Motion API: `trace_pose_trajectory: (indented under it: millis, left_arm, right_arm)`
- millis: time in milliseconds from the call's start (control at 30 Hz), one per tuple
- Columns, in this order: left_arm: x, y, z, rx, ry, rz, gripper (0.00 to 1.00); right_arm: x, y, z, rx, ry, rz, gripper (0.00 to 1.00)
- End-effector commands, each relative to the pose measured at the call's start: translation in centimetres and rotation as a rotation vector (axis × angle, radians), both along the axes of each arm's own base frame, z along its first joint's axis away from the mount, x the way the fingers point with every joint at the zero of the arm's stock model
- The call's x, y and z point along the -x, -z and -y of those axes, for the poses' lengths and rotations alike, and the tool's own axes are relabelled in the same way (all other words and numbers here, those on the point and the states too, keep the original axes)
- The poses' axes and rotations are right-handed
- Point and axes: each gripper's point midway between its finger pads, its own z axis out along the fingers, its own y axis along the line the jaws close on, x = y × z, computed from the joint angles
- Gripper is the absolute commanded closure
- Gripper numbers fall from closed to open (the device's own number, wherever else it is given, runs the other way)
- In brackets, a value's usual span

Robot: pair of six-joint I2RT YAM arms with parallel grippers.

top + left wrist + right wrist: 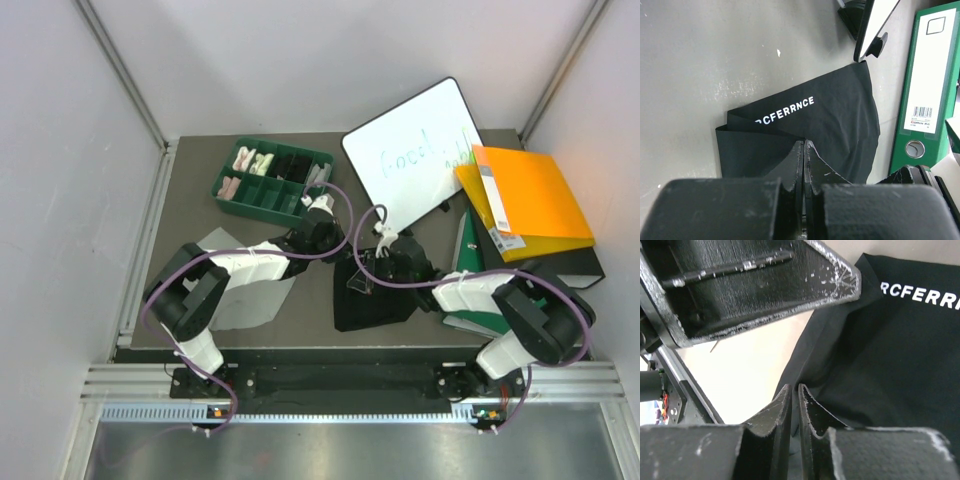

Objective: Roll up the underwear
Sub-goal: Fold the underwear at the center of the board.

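From above: the black underwear (375,300) lies flat at the near middle of the dark table (200,215), between the two arms. The light grey underwear (255,305) is spread to its left, partly under the left arm. The left gripper (330,248) reaches to the black pair's far left corner, and the right gripper (362,278) sits over its left part. A green tray (225,185) of small cloth rolls stands far left. A whiteboard (410,160), an orange folder (530,195) and a green binder (468,250) crowd the right side.

Left wrist: the left gripper (804,145) has its fingers pressed together at the edge of the black underwear (840,120). No cloth shows between them. White lettering runs along the waistband, and the green binder (927,75) lies just right of the fabric.

Right wrist: the right gripper (795,389) has its fingers drawn almost together, with only a thin slit left, right at the folded edge of the black underwear (890,355). Whether cloth is caught in that slit cannot be told.
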Motion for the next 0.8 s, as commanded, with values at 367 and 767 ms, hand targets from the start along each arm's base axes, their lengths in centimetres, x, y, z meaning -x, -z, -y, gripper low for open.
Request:
trace_pose_trajectory:
  millis: [367, 767]
  left_arm:
    - [-0.7, -2.8, 0.5, 0.043, -0.003, 0.057, 1.0]
    - [-0.7, -3.0, 0.8, 0.047, 0.005, 0.06, 1.0]
  right_arm:
    - [-1.4, 0.0, -0.3, 0.055, 0.029, 0.002, 0.72]
    - [-1.5, 0.5, -0.6, 0.069, 0.006, -0.01, 0.68]
